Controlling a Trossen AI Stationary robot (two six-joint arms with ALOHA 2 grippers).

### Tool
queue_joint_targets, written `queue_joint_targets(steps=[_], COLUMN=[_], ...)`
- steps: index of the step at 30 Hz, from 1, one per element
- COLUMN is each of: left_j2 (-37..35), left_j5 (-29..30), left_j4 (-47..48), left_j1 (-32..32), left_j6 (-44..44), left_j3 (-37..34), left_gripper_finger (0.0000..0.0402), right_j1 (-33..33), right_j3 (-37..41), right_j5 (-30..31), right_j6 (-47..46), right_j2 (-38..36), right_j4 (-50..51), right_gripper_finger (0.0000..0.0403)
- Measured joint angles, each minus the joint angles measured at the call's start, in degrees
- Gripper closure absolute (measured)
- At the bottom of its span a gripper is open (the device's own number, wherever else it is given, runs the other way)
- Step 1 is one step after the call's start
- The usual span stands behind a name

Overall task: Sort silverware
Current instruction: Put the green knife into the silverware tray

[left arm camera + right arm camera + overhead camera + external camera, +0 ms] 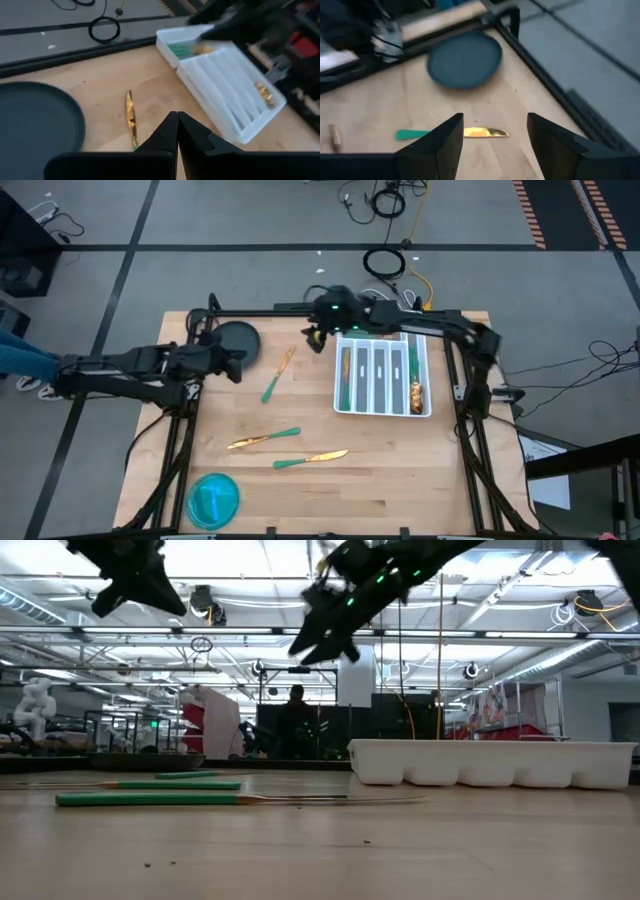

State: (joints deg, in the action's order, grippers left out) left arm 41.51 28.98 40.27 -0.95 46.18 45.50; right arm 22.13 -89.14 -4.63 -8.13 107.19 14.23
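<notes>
Three pieces of silverware lie flat on the wooden table: one (280,373) beside the white tray (382,375), and two (265,439) (310,459) nearer the front. More pieces lie in the tray's compartments (415,392). My left gripper (177,125) is shut and empty, held high over the table's left part (235,365). The gold head (130,117) of the far piece lies below and ahead of it. My right gripper (495,135) stands open in the air near the tray's far left corner (320,335), above that same piece (455,133), touching nothing.
A dark round plate (237,343) sits at the far left of the table, and a teal bowl (213,498) at the near left corner. Bare wood lies in front of the tray. In the low view the near pieces (150,798) lie left of the tray (490,762).
</notes>
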Motion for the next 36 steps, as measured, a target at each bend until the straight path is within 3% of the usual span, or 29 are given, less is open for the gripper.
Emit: queue_joint_targets(steps=[3,10,16,26,31,36], left_j2=[-1.26,-1.18,-1.37,-3.28,-3.84,-3.81], left_j5=[-1.0,-6.56,-8.75,-10.24,-10.0,-9.75], left_j4=[0.38,5.57,10.39,15.1,16.46,16.45], left_j1=[-0.03,-0.02,-0.02,-0.02,-0.02,-0.02], left_j6=[-1.64,-4.91,-4.35,-3.37,-3.05,-3.05], left_j3=[0.0,-0.13,-0.13,-0.13,-0.11,-0.11], left_gripper_finger=[0.0388,0.0379,0.037,0.0369,0.0369,0.0369], right_j1=[-0.61,-7.26,-11.27,-13.22,-13.14,-12.85], right_j3=[-6.82,-27.4,-37.82,-38.84,-38.84,-38.84], right_j5=[-0.49,-0.32,-2.4,-4.09,3.41,6.32], right_j6=[4.8,43.76,58.5,57.73,49.62,33.69], right_j2=[7.31,20.64,28.02,35.2,39.01,40.3], right_j4=[5.76,30.51,33.96,19.99,8.51,7.43], right_gripper_finger=[0.019,0.019,0.019,0.019,0.0195,0.022])
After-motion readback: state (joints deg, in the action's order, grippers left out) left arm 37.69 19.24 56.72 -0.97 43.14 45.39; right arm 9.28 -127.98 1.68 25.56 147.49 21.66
